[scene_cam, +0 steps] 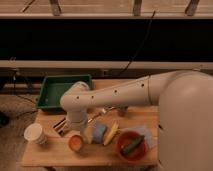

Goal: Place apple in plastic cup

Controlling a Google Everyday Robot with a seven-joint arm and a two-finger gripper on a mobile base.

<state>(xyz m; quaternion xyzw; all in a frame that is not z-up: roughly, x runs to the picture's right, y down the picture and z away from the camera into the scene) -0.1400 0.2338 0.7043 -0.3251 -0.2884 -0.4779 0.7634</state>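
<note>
The orange-yellow apple (76, 143) is at the front left of the wooden table (50, 152). A dark orange-red rim, seemingly the plastic cup (75, 150), shows around its edge, and most of the cup is hidden. My gripper (75, 133) points straight down from the white arm (120, 95) and hangs right over the apple, touching or nearly touching its top.
A white paper cup (34, 133) stands left of the apple. A green tray (56, 91) sits at the back left. A blue sponge (100, 132), a banana (111, 133) and a red bowl (131, 150) holding a cucumber (133, 145) lie to the right. Utensils (60, 125) lie behind the apple.
</note>
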